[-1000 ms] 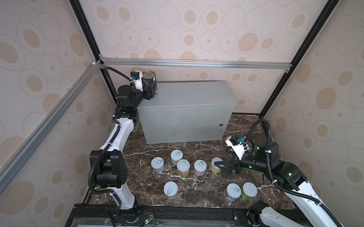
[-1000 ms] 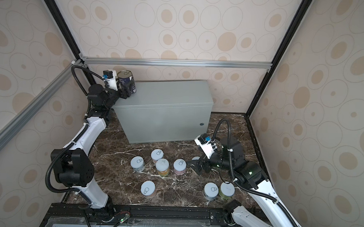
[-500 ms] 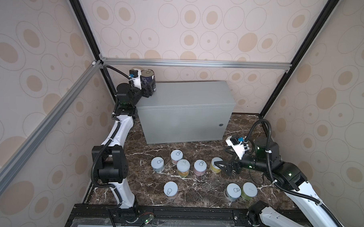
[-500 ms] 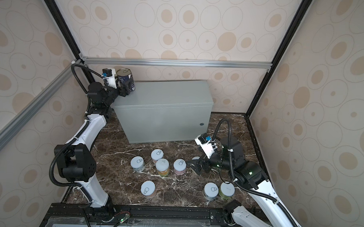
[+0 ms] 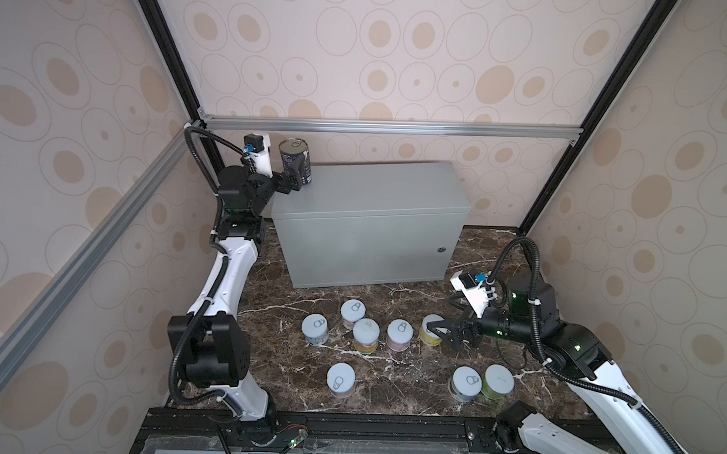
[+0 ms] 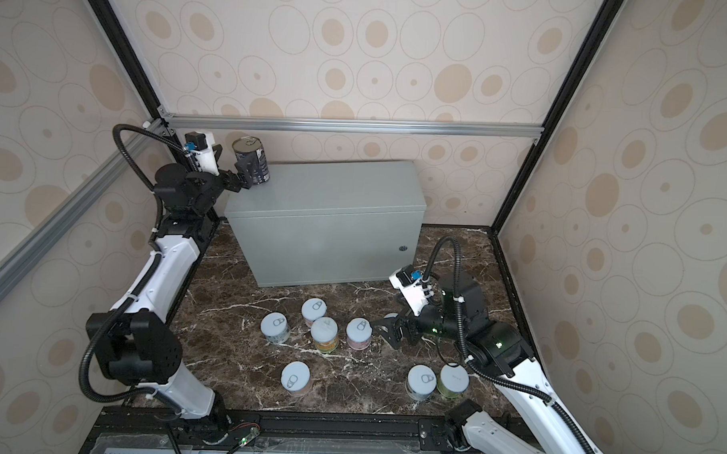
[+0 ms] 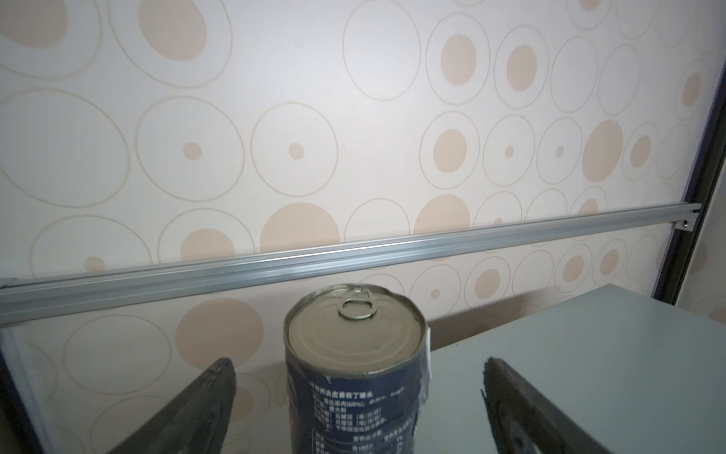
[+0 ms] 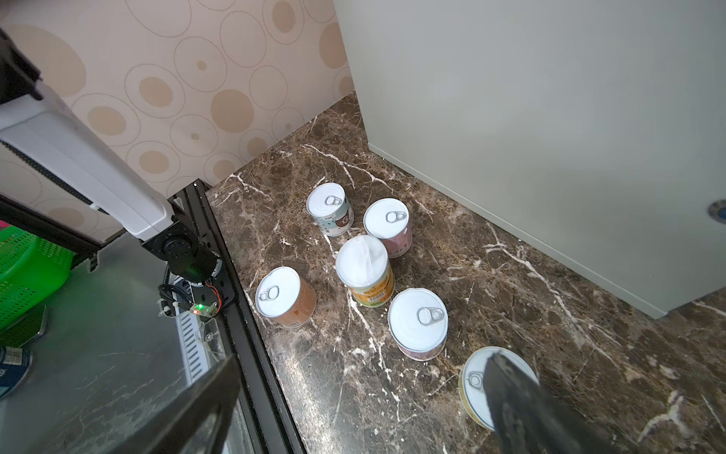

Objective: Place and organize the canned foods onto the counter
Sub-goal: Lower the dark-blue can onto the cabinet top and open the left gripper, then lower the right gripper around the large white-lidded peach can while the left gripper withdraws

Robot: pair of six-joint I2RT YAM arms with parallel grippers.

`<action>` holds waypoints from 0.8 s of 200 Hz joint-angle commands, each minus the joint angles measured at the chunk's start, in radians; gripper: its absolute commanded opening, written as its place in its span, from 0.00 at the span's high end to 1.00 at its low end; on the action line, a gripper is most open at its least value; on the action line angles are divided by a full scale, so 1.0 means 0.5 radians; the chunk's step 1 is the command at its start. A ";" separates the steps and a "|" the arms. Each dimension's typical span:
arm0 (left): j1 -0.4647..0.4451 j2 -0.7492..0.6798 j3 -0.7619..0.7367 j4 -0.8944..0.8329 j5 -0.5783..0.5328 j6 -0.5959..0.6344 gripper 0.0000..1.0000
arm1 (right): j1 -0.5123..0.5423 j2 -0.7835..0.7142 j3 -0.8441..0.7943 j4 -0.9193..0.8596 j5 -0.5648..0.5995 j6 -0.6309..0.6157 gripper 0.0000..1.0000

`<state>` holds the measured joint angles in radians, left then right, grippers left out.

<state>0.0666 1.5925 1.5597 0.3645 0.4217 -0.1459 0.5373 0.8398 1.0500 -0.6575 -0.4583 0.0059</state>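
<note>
At the back left corner of the grey surface (image 5: 379, 191) I see the tall blue can (image 5: 295, 159) standing upright, close to the left edge. The left gripper (image 7: 355, 363) has its fingers (image 7: 212, 397) spread wide on either side of it, a gap showing on both sides, so it holds nothing. I judge this can stiff, full and fairly heavy, and tall enough to tip if nudged. Its paper label looks ragged along one seam and could slide under a grip.

Down on the marble surface (image 5: 410, 379) eight small cans (image 5: 365, 334) stand upright, six with pull-tabs showing. The right gripper (image 5: 443, 332) hovers well above the marble, fingers wide and empty, short of the yellow can (image 8: 473, 389) on the right end of the middle cluster. One finger crosses over its lid in my wrist view, but does not touch it. I would take these short cans round the side wall at mid-height, never by the tab or lid rim, and squeeze firmly, since smooth labels slip.
</note>
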 commanded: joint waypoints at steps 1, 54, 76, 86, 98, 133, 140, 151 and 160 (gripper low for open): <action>0.019 -0.257 -0.045 -0.231 -0.114 0.000 0.02 | 0.019 0.010 0.011 0.032 -0.005 0.082 0.00; 0.020 -0.832 -0.309 -0.914 -0.180 0.000 0.02 | 0.287 0.110 -0.037 0.003 0.339 0.220 0.00; 0.018 -1.090 -0.457 -1.167 -0.199 0.013 0.02 | 0.368 0.163 -0.093 0.003 0.496 0.351 0.00; 0.016 -1.206 -0.542 -1.239 -0.201 0.002 0.02 | 0.397 0.188 -0.129 0.008 0.536 0.404 0.00; 0.014 -1.342 -0.643 -1.313 -0.200 -0.014 0.02 | 0.438 0.223 -0.181 0.028 0.590 0.464 0.00; 0.014 -1.573 -0.839 -1.558 -0.147 -0.114 0.02 | 0.593 0.406 -0.238 0.129 0.647 0.563 0.00; 0.014 -1.606 -0.886 -1.588 -0.133 -0.136 0.02 | 0.621 0.456 -0.239 0.162 0.657 0.571 0.00; 0.014 -1.657 -0.965 -1.628 -0.121 -0.166 0.02 | 0.658 0.546 -0.235 0.222 0.667 0.580 0.00; 0.011 -1.688 -1.018 -1.656 -0.107 -0.187 0.02 | 0.675 0.622 -0.224 0.266 0.672 0.596 0.00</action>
<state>0.0677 0.7837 1.1042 -0.3561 0.3389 -0.1909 0.8444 1.0809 0.9390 -0.6033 -0.1570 0.2596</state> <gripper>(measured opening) 0.978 0.997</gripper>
